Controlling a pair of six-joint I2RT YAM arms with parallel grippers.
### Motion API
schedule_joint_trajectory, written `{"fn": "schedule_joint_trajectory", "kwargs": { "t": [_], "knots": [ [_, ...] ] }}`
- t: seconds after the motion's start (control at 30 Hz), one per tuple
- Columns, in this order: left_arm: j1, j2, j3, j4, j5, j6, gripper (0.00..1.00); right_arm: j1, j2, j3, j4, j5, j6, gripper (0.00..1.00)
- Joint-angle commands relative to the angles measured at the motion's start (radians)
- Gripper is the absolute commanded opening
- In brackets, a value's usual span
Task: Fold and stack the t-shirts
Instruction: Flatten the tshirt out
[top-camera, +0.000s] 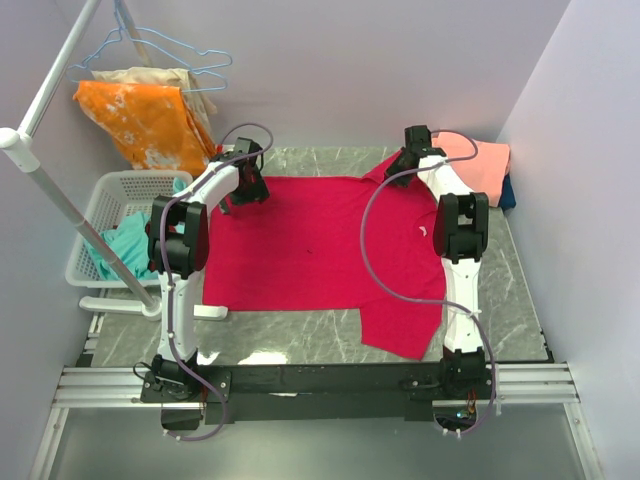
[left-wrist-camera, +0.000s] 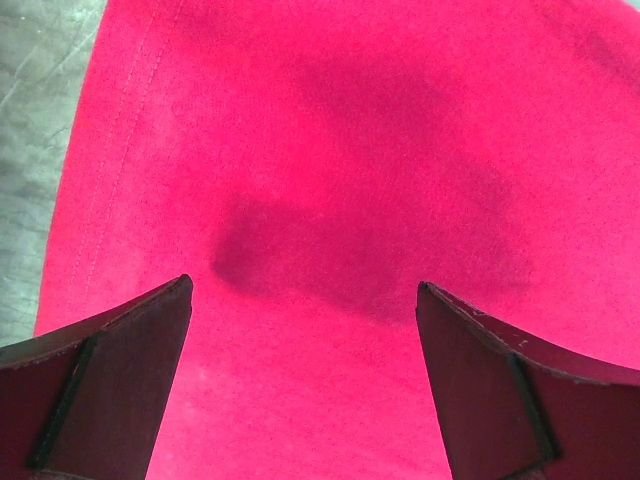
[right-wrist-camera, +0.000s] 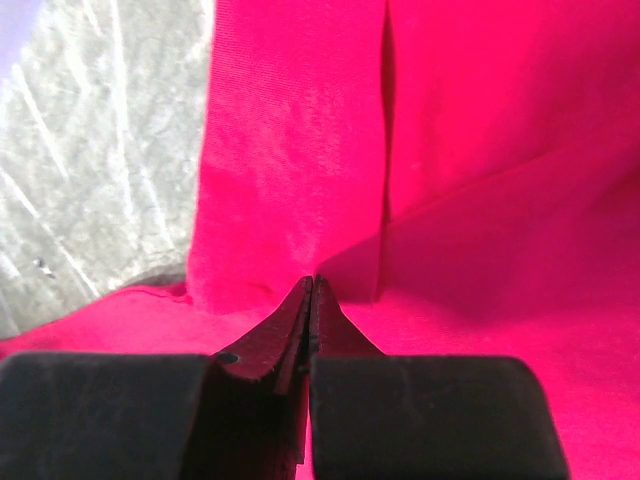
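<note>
On grey marble table (top-camera: 300, 335), crimson t-shirt (top-camera: 300, 250) spread, lilac walls (top-camera: 350, 70)

Closed tool (right-wrist-camera: 312, 300) is just over the crimson t-shirt (right-wrist-camera: 480, 150).

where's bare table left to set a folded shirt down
Widest bare marble: the near strip between the hem of the red t-shirt and the black rail, left of its near sleeve. A narrower strip runs between the right arm and the table edge. Crowded: far right corner, with the pink t-shirt and dark blue t-shirt.
</note>
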Motion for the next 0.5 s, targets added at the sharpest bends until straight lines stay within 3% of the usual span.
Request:
{"fn": "schedule_joint_trajectory", "kwargs": {
  "t": [0.0,0.1,0.13,0.17,0.27,0.47],
  "knots": [
    [-0.005,-0.062,0.010,-0.016,-0.025,0.022,0.99,-0.004,-0.021,-0.013,0.068,-0.017,0.025,0.00],
    [-0.005,-0.062,0.007,-0.013,-0.024,0.024,0.99,-0.004,-0.044,-0.011,0.043,0.013,0.014,0.01],
    [-0.005,-0.060,0.007,-0.011,-0.024,0.024,0.99,-0.002,-0.053,-0.024,0.042,0.025,0.010,0.08],
    [-0.003,-0.059,0.007,-0.010,-0.022,0.025,1.00,-0.004,-0.061,-0.030,0.037,0.045,0.005,0.24],
    [-0.003,-0.051,0.010,-0.008,-0.016,0.025,1.00,-0.004,-0.076,-0.036,0.010,0.073,-0.009,0.33],
    [-0.003,-0.046,0.013,-0.006,-0.008,0.022,0.99,-0.004,-0.081,-0.050,-0.023,0.107,-0.019,0.33]
  ]
}}
